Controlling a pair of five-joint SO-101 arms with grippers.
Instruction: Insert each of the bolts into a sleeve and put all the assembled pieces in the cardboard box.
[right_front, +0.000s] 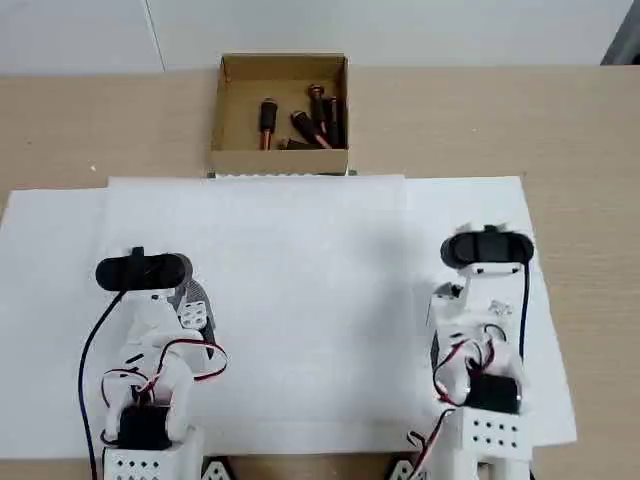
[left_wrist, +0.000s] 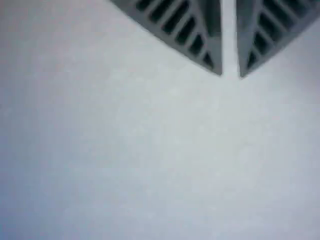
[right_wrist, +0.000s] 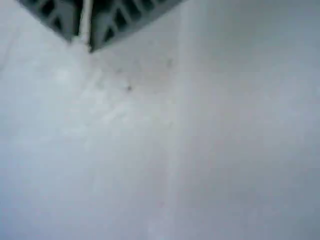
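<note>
**Stowed up top, nothing gripped**

In the upper centre of the frame, the open brown cardboard box (right_front: 280, 161) holds copper-coloured bolts in dark sleeves (right_front: 268, 120). Most have their long axes pointing toward the frame's top, and one slants. The left hand (left_wrist: 230, 75) and the right hand (right_wrist: 82, 44) are clenched empty over the white paper (right_front: 300, 300).

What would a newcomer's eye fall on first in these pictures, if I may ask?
First, the cardboard box at the far middle of the table, with several dark, copper-ended pieces lying inside it. Next, the white sheet spread over the wooden table, with one folded arm at its near left and another arm at its near right. The left gripper and right gripper hang close over that sheet.
</note>
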